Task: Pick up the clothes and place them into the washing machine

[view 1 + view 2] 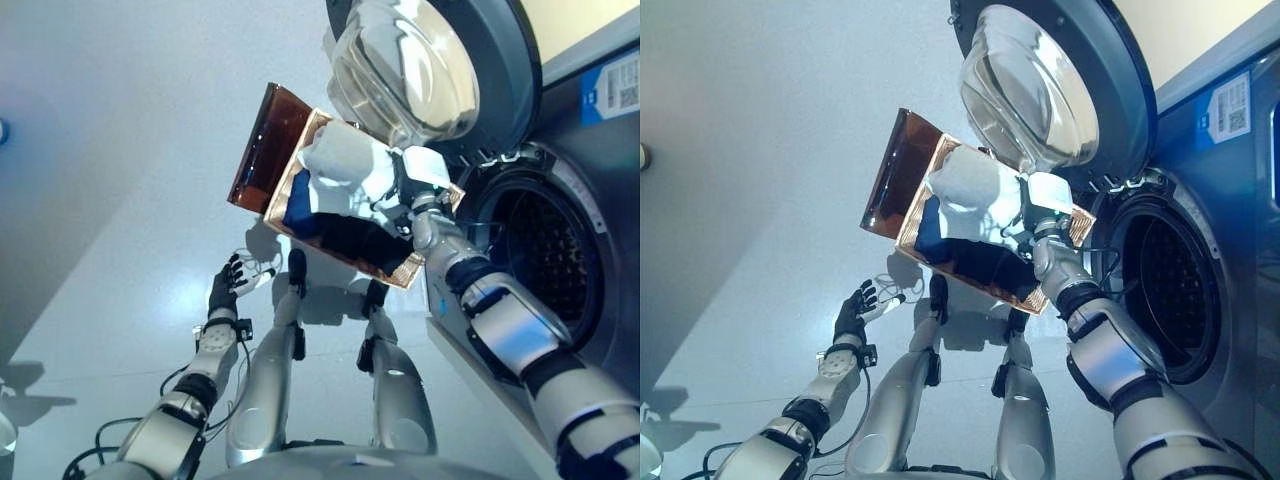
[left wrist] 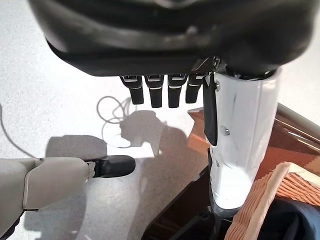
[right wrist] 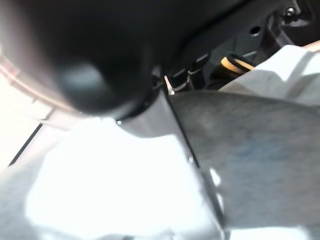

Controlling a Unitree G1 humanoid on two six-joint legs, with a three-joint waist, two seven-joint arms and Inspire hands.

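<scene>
A brown wicker basket (image 1: 283, 195) lies on the floor beside the washing machine. Inside it are a white garment (image 1: 345, 160) and a dark blue garment (image 1: 350, 235). My right hand (image 1: 408, 190) is in the basket's far end, against the white garment (image 3: 125, 200), which fills the right wrist view. My left hand (image 1: 225, 285) hovers open above the floor to the left of the basket, holding nothing; its fingers (image 2: 160, 92) hang straight. The basket's corner (image 2: 295, 185) shows just past the left hand.
The front-loading washing machine (image 1: 600, 200) stands on the right with its dark drum (image 1: 545, 260) exposed. Its round glass door (image 1: 430, 65) is swung wide open above the basket. Pale floor (image 1: 120, 200) stretches to the left.
</scene>
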